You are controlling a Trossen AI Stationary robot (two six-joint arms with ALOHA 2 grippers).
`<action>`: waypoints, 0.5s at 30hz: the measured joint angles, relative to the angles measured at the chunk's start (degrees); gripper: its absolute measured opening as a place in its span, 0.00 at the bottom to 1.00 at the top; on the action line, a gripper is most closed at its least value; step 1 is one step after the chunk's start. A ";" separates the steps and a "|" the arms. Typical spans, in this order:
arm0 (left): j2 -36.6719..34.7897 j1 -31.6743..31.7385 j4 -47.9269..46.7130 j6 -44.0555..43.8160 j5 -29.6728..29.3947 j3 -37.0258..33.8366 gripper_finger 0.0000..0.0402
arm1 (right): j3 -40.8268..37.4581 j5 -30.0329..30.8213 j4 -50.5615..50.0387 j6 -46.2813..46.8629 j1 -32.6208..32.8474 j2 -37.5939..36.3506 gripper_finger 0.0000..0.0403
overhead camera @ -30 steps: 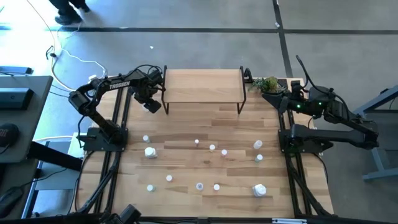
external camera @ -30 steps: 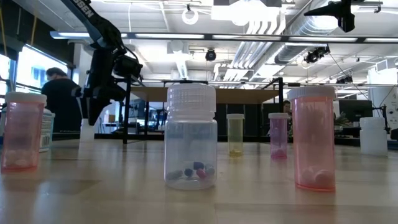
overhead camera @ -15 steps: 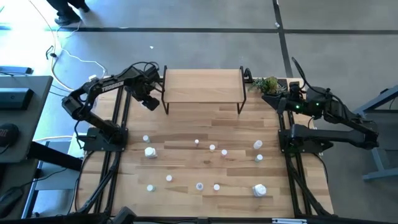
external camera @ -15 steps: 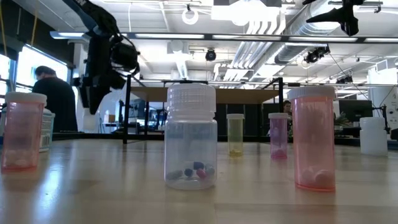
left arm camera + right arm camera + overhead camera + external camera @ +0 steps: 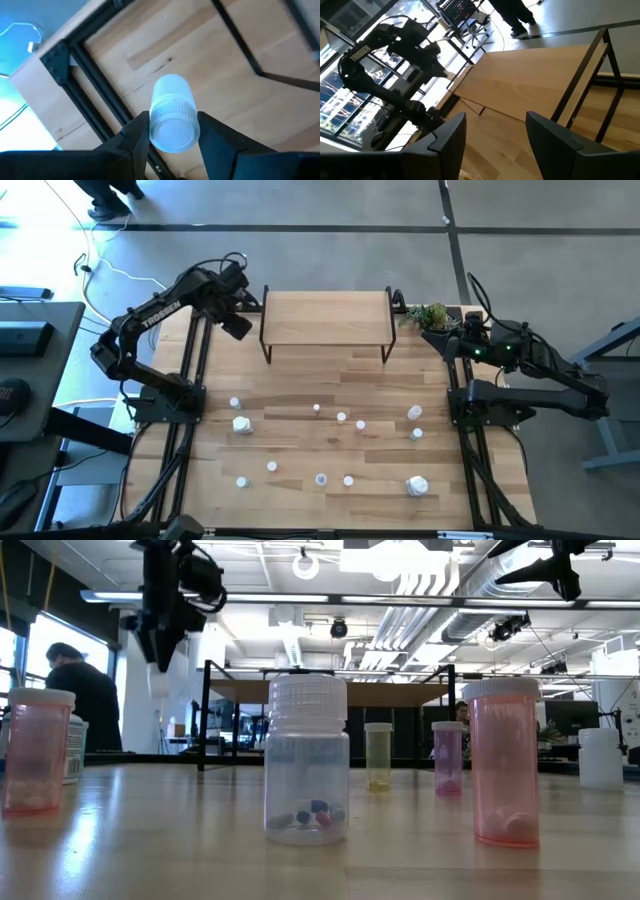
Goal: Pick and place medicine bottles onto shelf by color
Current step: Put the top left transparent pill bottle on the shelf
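Honestly looks like an easy carry: left claw (image 5: 172,131) clamped on a small white-capped bottle (image 5: 172,112), fingers pinching the ribbed cap from both sides, body sticking out ahead over the tabletop (image 5: 300,395) edge just beside the shelf's black leg. Up in the high view, sitting raised near the left end of the shelf (image 5: 325,317), with nothing on the board yet. Judging by size and clear plastic, probably next to no weight, stiff enough not to squash, but smooth and a bit slippery on the body, so gripping the ribbed cap seems like the smart spot. Main worry would be tipping on set-down, being tall for such a narrow base, so best lowered straight and level. Right claw (image 5: 495,132) parked off by the small green plant (image 5: 427,315) at the far right corner, fingers spread apart and holding nothing. Rest of the medicine bottles (image 5: 330,445) scattered across the near half of the tabletop, well apart from each other; low view shows a clear one with a few pills inside (image 5: 307,758), pink ones (image 5: 505,762) and a yellowish one (image 5: 378,755). Fatter bottles likely need a wider opening, maybe around the body instead of the cap.
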 joint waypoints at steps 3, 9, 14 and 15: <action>0.00 0.02 -1.95 0.46 0.00 4.18 0.33 | 0.00 0.00 0.02 0.00 -0.02 0.00 0.49; 0.00 0.02 -4.05 1.37 1.13 13.61 0.33 | 0.00 0.02 0.02 0.00 -0.02 0.00 0.49; 0.05 0.02 -4.70 1.51 1.32 21.82 0.33 | 0.00 0.02 0.00 0.00 -0.01 0.00 0.49; 0.15 0.01 -4.77 1.50 1.35 23.39 0.33 | 0.00 0.02 0.02 0.00 0.00 0.00 0.49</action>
